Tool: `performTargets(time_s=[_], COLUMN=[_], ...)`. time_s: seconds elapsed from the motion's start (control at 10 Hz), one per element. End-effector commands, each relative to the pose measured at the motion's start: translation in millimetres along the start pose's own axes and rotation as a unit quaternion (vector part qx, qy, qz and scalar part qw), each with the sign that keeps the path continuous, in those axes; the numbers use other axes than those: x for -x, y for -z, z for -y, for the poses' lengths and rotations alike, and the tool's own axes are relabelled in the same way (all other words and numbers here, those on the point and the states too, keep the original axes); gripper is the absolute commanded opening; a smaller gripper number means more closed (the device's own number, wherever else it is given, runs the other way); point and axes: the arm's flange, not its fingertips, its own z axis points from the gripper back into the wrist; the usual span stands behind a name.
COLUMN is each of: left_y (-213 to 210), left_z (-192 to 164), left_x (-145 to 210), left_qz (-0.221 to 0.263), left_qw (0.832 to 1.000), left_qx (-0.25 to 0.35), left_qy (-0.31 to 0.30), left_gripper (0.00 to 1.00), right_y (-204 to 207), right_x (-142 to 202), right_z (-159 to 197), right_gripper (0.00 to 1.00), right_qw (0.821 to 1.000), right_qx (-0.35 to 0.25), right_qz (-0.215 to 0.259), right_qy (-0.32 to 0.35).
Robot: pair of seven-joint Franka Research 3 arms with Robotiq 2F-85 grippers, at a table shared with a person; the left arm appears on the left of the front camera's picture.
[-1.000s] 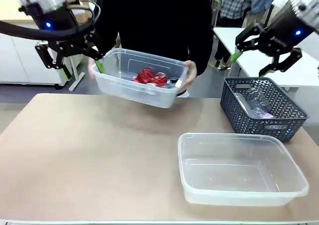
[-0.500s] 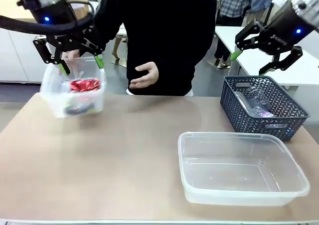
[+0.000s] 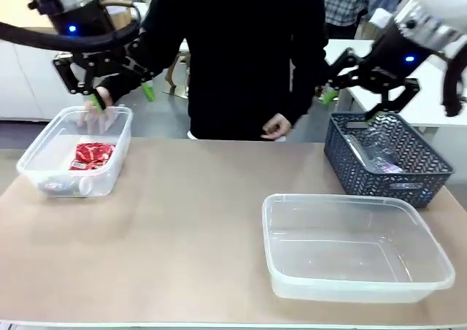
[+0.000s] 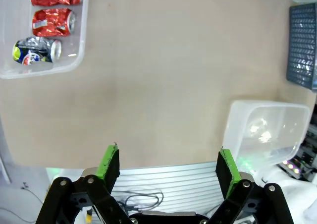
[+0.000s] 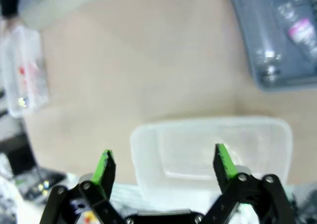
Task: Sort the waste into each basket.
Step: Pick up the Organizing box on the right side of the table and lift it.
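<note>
Fingers: left gripper [image 3: 120, 96] and right gripper [image 3: 352, 104] both spread wide, holding nothing, raised above the table.
Left tub [image 3: 44, 155]: crushed cans inside; person's hand [image 3: 98, 105] on its far rim.
Middle: person's other hand [image 3: 276, 128] at the table's far edge.
Right: empty clear tub [image 3: 430, 253]; behind it, dark blue basket [image 3: 408, 173] holding a crushed bottle [image 3: 371, 152].

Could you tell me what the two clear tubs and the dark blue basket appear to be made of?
Near tub and far-left tub: likely thin, glossy, colourless plastic; the table and contents show through the walls. Dark blue basket: apparently moulded matte plastic, its walls an open lattice.
</note>
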Motion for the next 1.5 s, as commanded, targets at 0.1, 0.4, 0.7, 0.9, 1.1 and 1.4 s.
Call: performTargets(time_s=[0.1, 0.4, 0.7, 0.9, 1.1, 1.4], left_y=[29, 88, 98, 98, 127, 196], left_z=[50, 157, 166, 166, 198, 231], left_x=[35, 113, 143, 143, 145, 129], left_qz=[-0.062, -0.172, -0.173, -0.173, -0.158, -0.104], left_qw=[0.993, 0.981, 0.981, 0.981, 0.983, 0.984], left_qx=[0.004, -0.023, -0.031, -0.031, -0.046, -0.085], left_qy=[-0.102, -0.087, -0.082, -0.082, -0.083, -0.115], left_gripper=[1.00, 1.00, 1.00, 1.00, 1.00, 1.00], right_y=[-36, -58, -59, -59, -1, 65], right_x=[57, 127, 132, 132, 122, 115], right_z=[39, 126, 122, 122, 144, 190], right_gripper=[1.00, 1.00, 1.00, 1.00, 1.00, 1.00], right_qw=[0.988, 0.986, 0.986, 0.986, 0.981, 0.968], right_qx=[0.069, 0.144, 0.142, 0.142, 0.159, 0.178], right_qz=[-0.066, -0.059, -0.075, -0.075, -0.108, -0.176], right_qy=[-0.125, -0.065, -0.050, -0.050, -0.037, -0.011])
